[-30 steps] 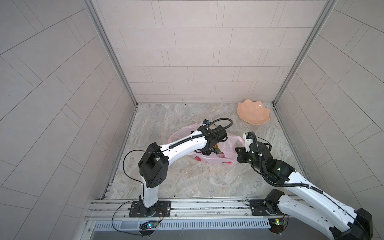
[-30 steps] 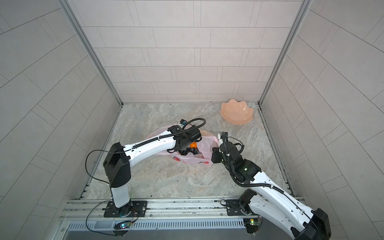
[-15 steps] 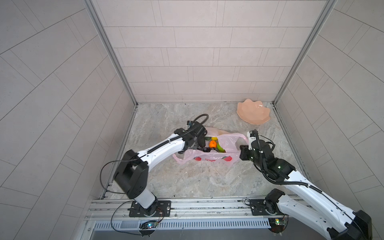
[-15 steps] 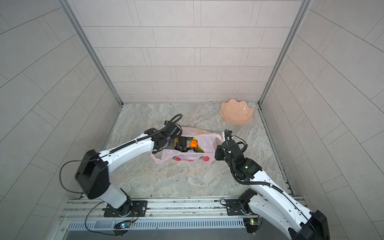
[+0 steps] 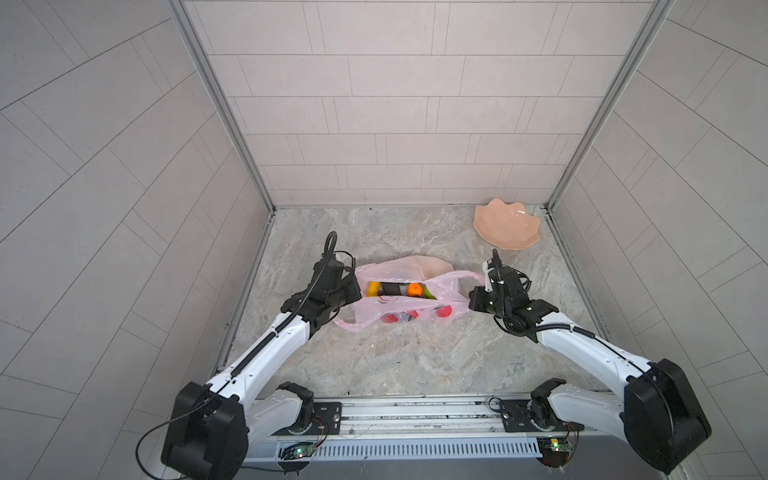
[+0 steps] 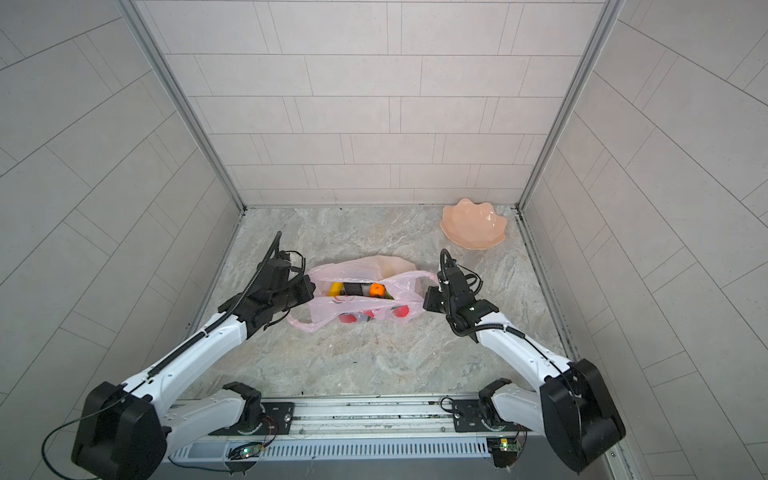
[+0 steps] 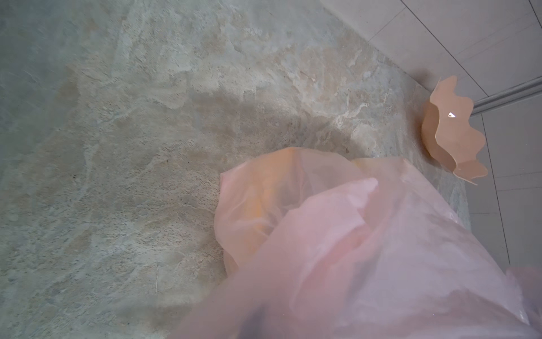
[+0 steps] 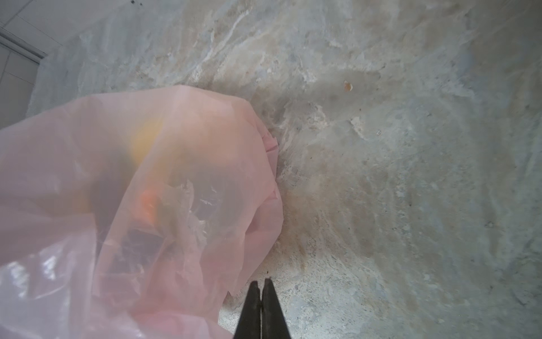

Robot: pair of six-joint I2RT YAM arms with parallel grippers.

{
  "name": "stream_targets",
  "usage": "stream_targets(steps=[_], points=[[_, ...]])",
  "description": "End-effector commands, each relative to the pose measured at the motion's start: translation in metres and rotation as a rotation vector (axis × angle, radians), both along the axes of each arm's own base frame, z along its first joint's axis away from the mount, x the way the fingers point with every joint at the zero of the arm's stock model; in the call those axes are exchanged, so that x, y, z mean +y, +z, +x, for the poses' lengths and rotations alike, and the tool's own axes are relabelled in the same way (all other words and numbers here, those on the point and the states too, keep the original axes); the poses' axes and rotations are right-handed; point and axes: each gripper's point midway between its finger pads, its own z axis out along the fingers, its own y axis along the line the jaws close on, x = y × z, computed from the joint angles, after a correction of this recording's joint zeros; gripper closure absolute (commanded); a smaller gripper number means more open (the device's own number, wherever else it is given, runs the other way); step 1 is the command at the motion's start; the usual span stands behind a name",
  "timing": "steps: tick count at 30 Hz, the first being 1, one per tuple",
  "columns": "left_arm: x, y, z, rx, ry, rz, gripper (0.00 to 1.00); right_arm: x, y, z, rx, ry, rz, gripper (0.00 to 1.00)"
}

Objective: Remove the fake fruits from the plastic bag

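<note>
Plastic bag [image 5: 409,266]: one, pink, flat on table [image 5: 415,365], mouth stretched open.

Left jaws: at bag's left edge in both top views, clamped shut on its rim. Hidden in left wrist view behind blurred film.

Right jaws: at bag's right edge by handle loop [image 5: 461,274], closed on the film. Only right wrist view shows the two black tips pressed together.

Fake fruits: those visible sit inside bag. Counted through open mouth in both top views: four.
- yellow fruit [image 5: 373,286]
- dark fruit [image 5: 390,288]
- orange fruit [image 5: 413,289]
- green fruit [image 5: 429,295]

Right wrist view gives only a yellow and an orange blur through film.

Red marks [image 5: 444,309]: on bag's near face, top views only; number hard to tell.

Bowl [image 5: 507,228]: one, peach, scalloped, well apart from bag toward far right corner. Appears in top views and left wrist view.

Arms: two, one each side of bag.
</note>
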Motion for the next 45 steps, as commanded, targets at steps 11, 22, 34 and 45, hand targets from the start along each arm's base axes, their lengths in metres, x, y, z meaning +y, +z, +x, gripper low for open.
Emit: stream_targets(steps=[11, 22, 34, 45], points=[[-0.047, 0.015, -0.010, -0.135, -0.233, 0.136, 1.00, -0.010, 0.067, -0.022, -0.036, 0.083, -0.159, 0.32], [-0.054, 0.012, -0.001, -0.167, -0.262, 0.196, 1.00, -0.042, 0.127, -0.053, -0.093, 0.100, -0.360, 0.13], [-0.057, 0.016, -0.006, -0.209, -0.289, 0.202, 1.00, 0.048, 0.200, -0.089, -0.358, 0.337, -0.434, 0.17], [-0.049, 0.016, -0.013, -0.229, -0.276, 0.219, 1.00, 0.114, 0.104, -0.039, -0.197, 0.378, -0.591, 0.13]])
